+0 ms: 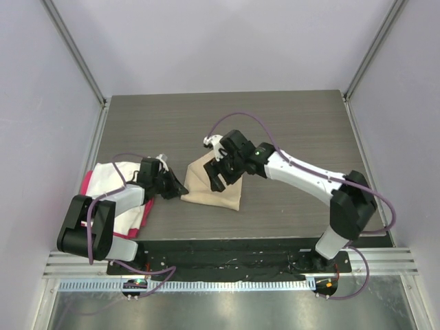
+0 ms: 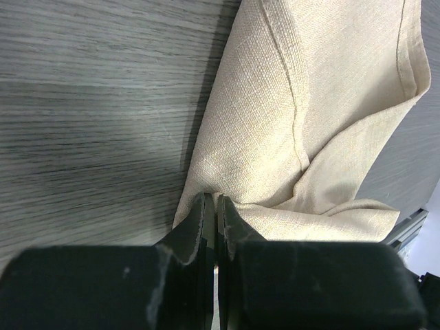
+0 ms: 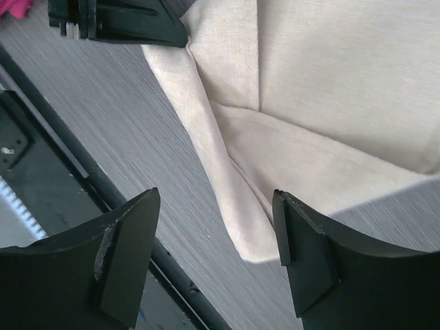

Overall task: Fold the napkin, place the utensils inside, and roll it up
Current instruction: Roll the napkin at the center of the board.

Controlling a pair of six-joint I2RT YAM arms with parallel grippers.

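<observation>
We have the napkin (image 1: pixel 214 185) lying folded on the desk (image 1: pixel 172 124), around the middle and a bit toward the near edge, between the two arms. From above it reads as a rough wedge, narrower at the far end and wider at the near end. The wrist views show overlapping layers, a hemmed edge and a flap folded across. The left fingers (image 2: pixel 206 220) are pressed together with no gap showing, pinched on the napkin's near-left corner right down at the desk surface. The right fingers (image 3: pixel 127 247) stand wide apart with nothing gripped, over another corner of the napkin. In the gap we see cloth edge and bare desk, and we can't tell whether the tips touch the cloth. A white cloth (image 1: pixel 113 175) lies over a pink-red cloth (image 1: pixel 88 182) at the left desk edge, apart from the napkin.
</observation>
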